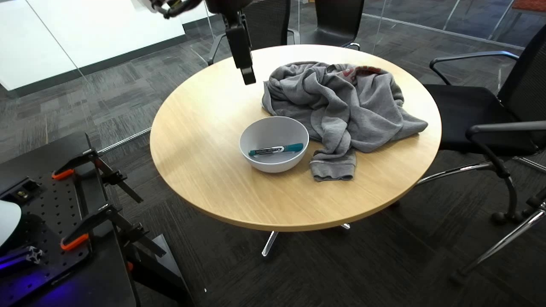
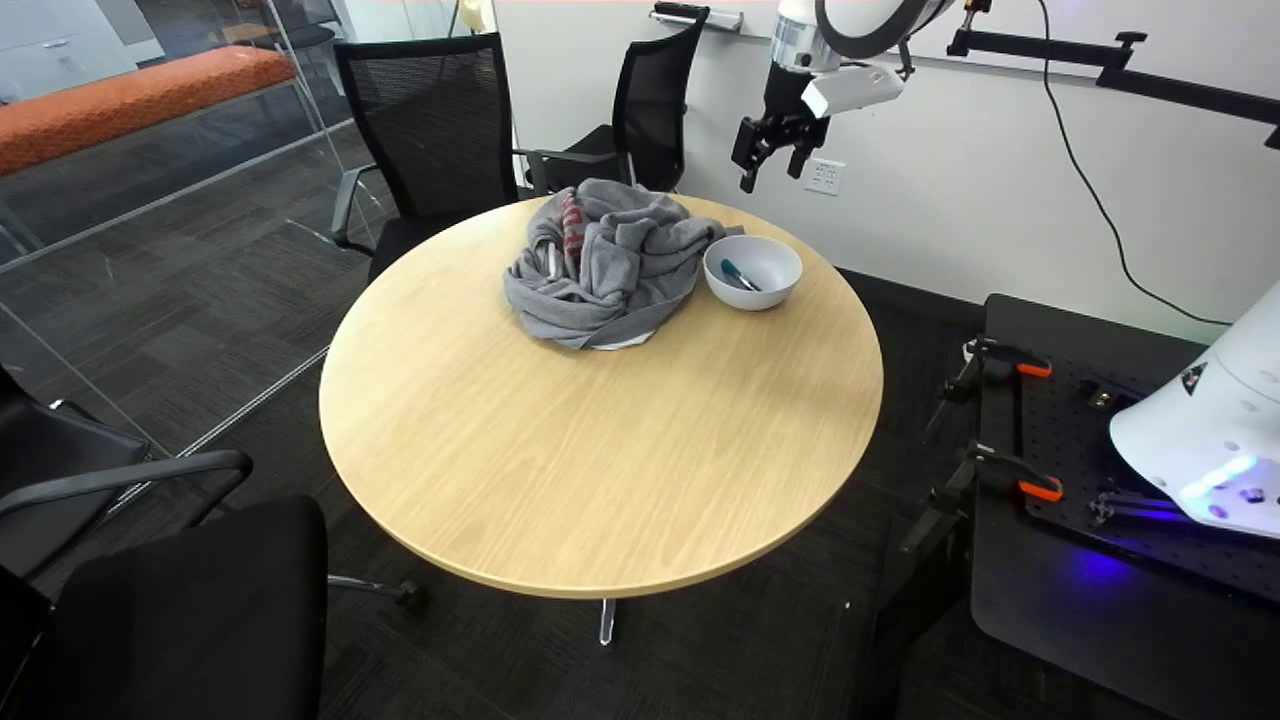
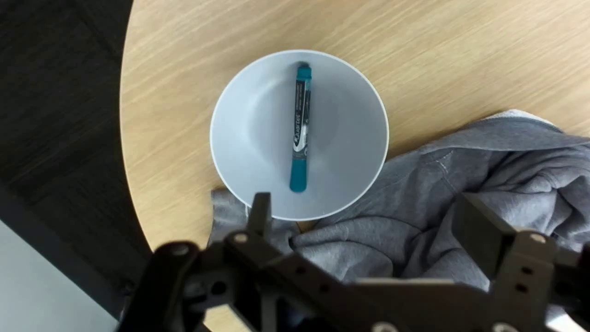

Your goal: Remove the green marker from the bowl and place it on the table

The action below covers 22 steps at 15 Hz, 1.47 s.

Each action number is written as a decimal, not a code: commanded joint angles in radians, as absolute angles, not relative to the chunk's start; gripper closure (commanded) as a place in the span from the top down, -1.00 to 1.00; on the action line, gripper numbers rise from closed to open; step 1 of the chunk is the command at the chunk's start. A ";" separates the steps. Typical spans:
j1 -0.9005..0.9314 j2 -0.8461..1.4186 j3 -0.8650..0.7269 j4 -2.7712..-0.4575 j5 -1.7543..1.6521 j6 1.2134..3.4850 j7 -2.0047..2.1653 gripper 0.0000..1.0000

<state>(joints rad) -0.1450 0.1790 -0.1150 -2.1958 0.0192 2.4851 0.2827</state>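
- Green marker [image 3: 302,129] lay inside the white bowl [image 3: 352,133], across its base, one end close up by the wall in the wrist view. Removal not done; placement not done.
- Gripper [image 2: 772,177] hung above bowl level, fingers [image 3: 481,234] spread wide, nothing pinched, no contact with marker or bowl in any view.
- Progress, by judgement: approach at most. Left to do: line up, lower into the bowl, pinch, lift past the rim, set down, let go.
- Wrist view put the bowl ahead of the fingers, not between them; spread ran across the barrel's line, so a shift with little turning seemed due.
- Rim ringed the marker on all sides, so fingers likely risked bumping the wall; mid-barrel looked the safer grab.
- Grey garment [image 1: 337,102] bunched along one side of the bowl, cuff [image 1: 332,169] just beside it; touching or apart, could not be told. Snagging cloth seemed possible there.
- Room: in an exterior view the table [image 2: 590,450] showed its broadest stretch of wood in front of bowl and garment, probably the best set-down area.
- Table edge curved near the bowl on another side, floor [image 3: 64,115] beyond; poor choice for a round barrel that could roll.
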 commanded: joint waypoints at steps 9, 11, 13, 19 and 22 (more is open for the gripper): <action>-0.142 0.316 -0.168 -2.191 0.036 2.483 0.276 1.00; -0.142 0.321 -0.168 -2.188 0.037 2.483 0.276 1.00; -0.142 0.321 -0.168 -2.186 0.037 2.483 0.276 1.00; -0.116 0.351 -0.190 -2.160 -0.018 2.519 0.319 1.00; -0.117 0.383 -0.191 -2.150 -0.008 2.544 0.311 1.00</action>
<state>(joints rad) -0.1339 0.3425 -0.1735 -2.1755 0.0044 2.5093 0.2875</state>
